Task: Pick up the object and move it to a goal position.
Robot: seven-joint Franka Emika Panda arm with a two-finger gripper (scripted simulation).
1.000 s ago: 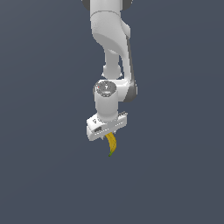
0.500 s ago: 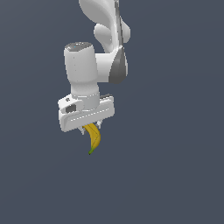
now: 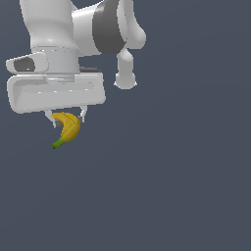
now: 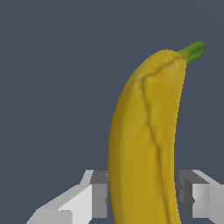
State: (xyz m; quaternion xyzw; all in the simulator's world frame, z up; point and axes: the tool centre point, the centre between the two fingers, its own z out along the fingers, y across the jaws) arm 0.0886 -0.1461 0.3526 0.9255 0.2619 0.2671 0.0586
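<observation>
We see the banana (image 3: 68, 128) hanging just beneath the white gripper (image 3: 65, 115), held by its upper end. In the exterior view it curves downward and toward that view's left, and its green stem tip (image 3: 57, 144) is the lowest point, pointing away from the gripper body. The fruit is yellow with a slightly darker ridge along its length. Nothing lies under it that we can make out; it hangs against the plain dark grey-blue backdrop (image 3: 186, 186), clear of any surface we can see.

In the wrist view the banana (image 4: 146, 144) fills much of the picture, stretching away from the camera with the green stem tip (image 4: 193, 50) at its far end. One finger (image 4: 98, 194) sits against one flank of the fruit and the other finger (image 4: 192, 192) stands just beside the opposite flank. We read the jaws as closed onto the banana, gripping it across its narrow width near the end closest to the gripper.

Above the banana, the gripper's wide white body (image 3: 56, 93) spans well beyond the fruit on both sides. Above that rises the arm's wrist (image 3: 49, 34), and a dark grey band (image 3: 105, 27) rings the next link, which extends toward the exterior view's right. A smaller rounded white part (image 3: 126, 73) hangs down beside the gripper body on that same side.
</observation>
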